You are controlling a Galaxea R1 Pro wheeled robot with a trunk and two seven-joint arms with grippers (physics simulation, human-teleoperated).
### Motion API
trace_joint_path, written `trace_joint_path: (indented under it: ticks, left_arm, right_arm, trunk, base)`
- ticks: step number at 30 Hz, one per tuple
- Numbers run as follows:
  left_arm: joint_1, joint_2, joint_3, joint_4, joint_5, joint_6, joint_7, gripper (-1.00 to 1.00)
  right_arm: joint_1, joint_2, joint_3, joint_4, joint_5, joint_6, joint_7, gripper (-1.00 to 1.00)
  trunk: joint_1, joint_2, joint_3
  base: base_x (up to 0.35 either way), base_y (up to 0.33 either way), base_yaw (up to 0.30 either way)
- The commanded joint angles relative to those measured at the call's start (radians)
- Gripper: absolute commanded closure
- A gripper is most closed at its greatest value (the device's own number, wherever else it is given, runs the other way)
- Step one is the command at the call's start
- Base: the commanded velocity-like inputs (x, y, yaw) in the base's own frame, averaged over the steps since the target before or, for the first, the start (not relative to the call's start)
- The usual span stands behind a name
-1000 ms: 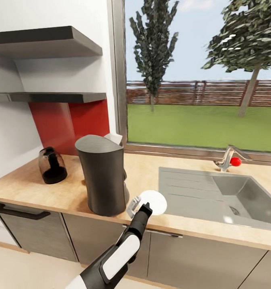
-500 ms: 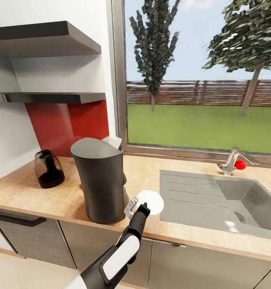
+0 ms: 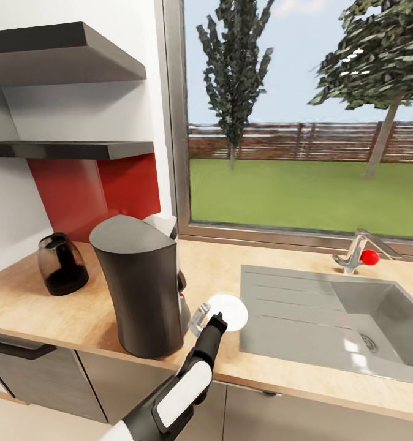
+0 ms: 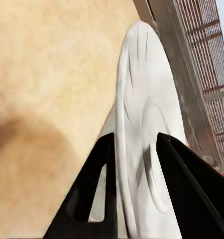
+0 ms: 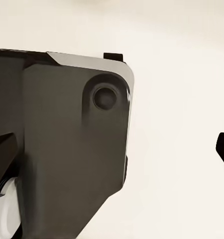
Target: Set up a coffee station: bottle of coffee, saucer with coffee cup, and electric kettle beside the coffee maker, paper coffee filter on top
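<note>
The saucer (image 3: pixel 227 311) is thin, stiff and smooth, probably brittle, light enough for one hand but apt to slip if I pinch it loosely. Its rim is the only sensible place to take it, and that is where I have it: my left hand (image 4: pixel 137 149) is pinched across the saucer's edge, one dark finger (image 4: pixel 189 184) on each face, the plate standing edge-on between them. In the head view it sits low over the tabletop (image 3: pixel 78 306), just beside the coffee maker (image 3: pixel 139 288), between it and the sink (image 3: pixel 329 318). Whether it touches the wood I cannot tell. My right hand's state I cannot tell either.
</note>
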Motion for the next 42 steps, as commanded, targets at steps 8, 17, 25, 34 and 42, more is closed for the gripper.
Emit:
trace_joint_path:
  ticks: [8,17,25,34,42]
  left_arm:
    - [-0.002,0.0,-0.005,0.066,0.113,-0.01,-0.007,1.0]
    - [-0.002,0.0,-0.006,0.067,0.117,-0.01,-0.007,1.0]
    - [-0.002,0.0,-0.004,0.067,0.117,-0.032,-0.007,1.0]
    - [-0.002,0.0,-0.004,0.067,0.116,-0.037,-0.007,-1.0]
    - [-0.002,0.0,-0.004,0.067,0.119,-0.038,-0.007,-1.0]
  right_arm:
    - [0.0,-0.002,0.009,-0.001,-0.01,0.002,-0.001,-1.0]
    - [0.0,0.001,0.01,-0.002,-0.01,0.001,-0.002,-1.0]
    - [0.0,0.001,0.009,-0.002,-0.01,0.001,-0.002,-1.0]
    - [0.0,0.001,0.009,-0.002,-0.01,0.001,-0.002,-1.0]
    - [0.0,0.001,0.009,-0.002,-0.01,0.002,-0.002,-1.0]
  trunk:
    - [0.0,-0.002,-0.002]
    - [0.0,-0.002,-0.002]
    - [0.0,-0.002,-0.002]
    - [0.0,-0.002,-0.002]
    - [0.0,-0.002,-0.002]
  base:
    - [0.001,-0.001,0.0]
    - [0.0,0.0,0.0]
    - [0.0,0.0,0.0]
    - [0.0,0.0,0.0]
    - [0.0,0.0,0.0]
